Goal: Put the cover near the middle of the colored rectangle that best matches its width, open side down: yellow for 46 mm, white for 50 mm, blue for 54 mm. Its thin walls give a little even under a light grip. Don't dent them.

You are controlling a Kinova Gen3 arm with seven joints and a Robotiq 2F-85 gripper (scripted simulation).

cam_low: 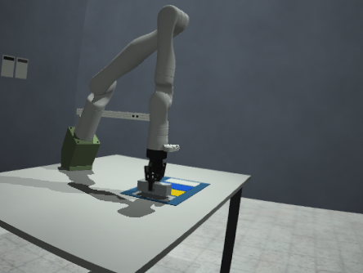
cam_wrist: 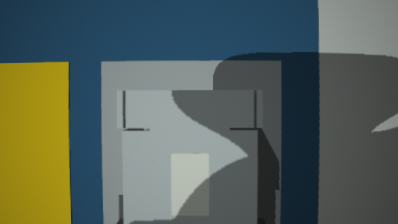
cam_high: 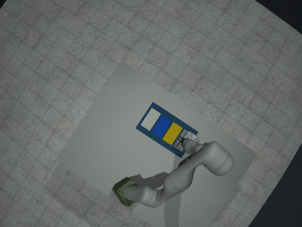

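The cover is a small grey box held just above the grey end patch of the dark blue mat (cam_high: pixel 166 129), beside the yellow rectangle (cam_high: pixel 172 132). The blue rectangle (cam_high: pixel 161 126) and the white rectangle (cam_high: pixel 150 119) follow in a row. My gripper (cam_low: pixel 154 184) points straight down and is shut on the cover across its side walls. In the wrist view the cover (cam_wrist: pixel 190 155) fills the lower middle, with the yellow rectangle (cam_wrist: pixel 34 142) at the left. The fingertips are mostly hidden there.
The arm's green base (cam_low: pixel 79 149) stands at the far left corner of the table. The mat lies close to the table's right edge (cam_low: pixel 204 212). The arm's shadow falls on the table left of the mat.
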